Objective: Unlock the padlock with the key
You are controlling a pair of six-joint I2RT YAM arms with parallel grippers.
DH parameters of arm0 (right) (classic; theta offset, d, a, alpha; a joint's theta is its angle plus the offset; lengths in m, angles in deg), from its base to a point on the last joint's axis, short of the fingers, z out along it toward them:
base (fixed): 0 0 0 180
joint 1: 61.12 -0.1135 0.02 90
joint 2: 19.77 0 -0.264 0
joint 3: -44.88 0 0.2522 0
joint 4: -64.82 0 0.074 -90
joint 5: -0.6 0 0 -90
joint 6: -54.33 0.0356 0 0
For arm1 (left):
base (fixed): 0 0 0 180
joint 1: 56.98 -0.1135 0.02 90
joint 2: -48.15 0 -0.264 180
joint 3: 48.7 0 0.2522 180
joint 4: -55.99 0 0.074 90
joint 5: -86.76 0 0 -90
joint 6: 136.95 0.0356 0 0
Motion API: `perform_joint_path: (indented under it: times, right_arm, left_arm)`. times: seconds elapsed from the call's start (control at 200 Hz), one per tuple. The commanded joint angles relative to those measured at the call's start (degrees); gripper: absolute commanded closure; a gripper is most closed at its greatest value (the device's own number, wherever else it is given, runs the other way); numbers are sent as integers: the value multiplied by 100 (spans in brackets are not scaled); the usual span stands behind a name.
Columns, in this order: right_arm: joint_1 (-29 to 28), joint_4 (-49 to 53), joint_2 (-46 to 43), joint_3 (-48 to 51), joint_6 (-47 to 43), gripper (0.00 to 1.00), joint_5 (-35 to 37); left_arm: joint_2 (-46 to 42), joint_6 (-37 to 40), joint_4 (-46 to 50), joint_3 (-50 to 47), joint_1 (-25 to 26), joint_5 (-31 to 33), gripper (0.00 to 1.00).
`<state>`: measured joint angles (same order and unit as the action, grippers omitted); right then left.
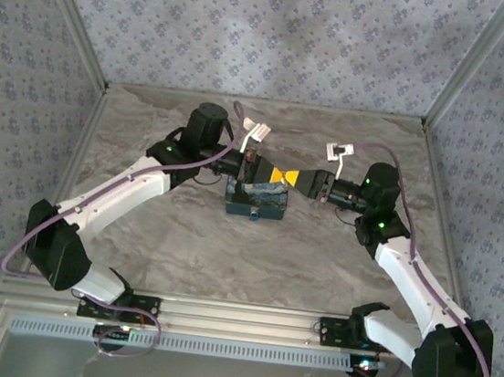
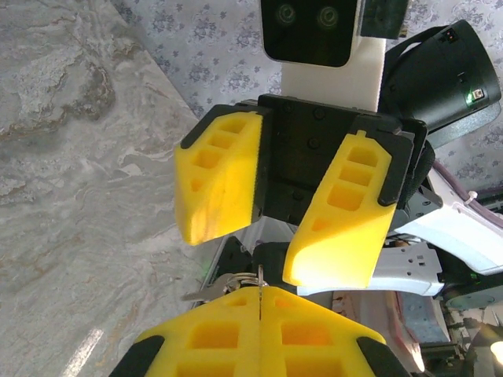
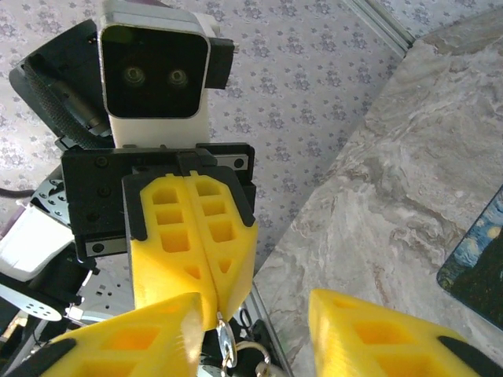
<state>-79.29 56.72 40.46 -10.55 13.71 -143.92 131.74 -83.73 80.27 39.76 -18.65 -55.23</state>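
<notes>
My left gripper (image 2: 259,297) is shut on the blade of a silver key (image 2: 259,276), which shows edge-on between its yellow fingertips. A key ring (image 2: 236,278) and a second key (image 2: 203,293) hang off it to the left. My right gripper (image 3: 251,334) faces it tip to tip with its jaws open, and the held key (image 3: 225,343) sits in the gap near its left finger. Over the table's middle the left gripper (image 1: 281,175) meets the right gripper (image 1: 298,179). A small metal piece (image 1: 255,214) on the front of the blue box may be the padlock; it is too small to tell.
A blue box (image 1: 256,196) with a starry print sits on the marble table (image 1: 252,262) right below the two grippers, and its corner (image 3: 481,263) shows at the right of the right wrist view. Patterned walls (image 1: 271,34) enclose the back and sides.
</notes>
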Motion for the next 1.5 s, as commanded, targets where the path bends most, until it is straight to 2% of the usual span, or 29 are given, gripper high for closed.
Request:
perform_joint_path:
  times: [0.0,0.22,0.37,0.6,0.695,0.874,0.964,0.989,1.034,1.059,1.139,1.274,1.494]
  right_arm:
    - [-61,-187,-2,-229,-16,61,-151]
    - [-93,-115,-37,-263,-79,59,-355]
    - [-177,-40,-46,-304,-154,70,-425]
    - [-206,200,-97,-305,-337,77,-428]
    - [-181,287,-124,-298,-402,85,-402]
    - [-131,350,-160,-282,-491,92,-357]
    - [-133,438,-178,-302,-581,87,-346]
    - [-130,472,-178,-311,-594,81,-340]
    - [-117,510,-186,-312,-603,62,-310]
    - [-110,525,-200,-308,-605,56,-278]
    - [-84,545,-235,-315,-607,50,-243]
    - [-89,432,-292,-348,-531,51,-262]
    - [-128,510,-301,-373,-565,67,-296]
  left_arm:
    - [-43,168,-36,231,17,-171,100]
    - [-85,175,-68,213,-10,-134,100]
    - [-83,172,-70,203,-58,-119,100]
    - [-98,153,-77,169,-81,-103,100]
    - [-123,171,-66,171,-80,-111,100]
    - [-153,178,-69,163,-84,-225,100]
    - [-179,203,-44,162,-81,-284,100]
    - [-188,214,-40,161,-80,-293,100]
    - [-194,223,-27,160,-80,-303,100]
    - [-203,223,-20,159,-84,-303,100]
    - [-215,241,10,163,-82,-312,100]
    - [-204,242,46,142,-83,-312,100]
    - [-227,223,-4,117,-80,-290,100]
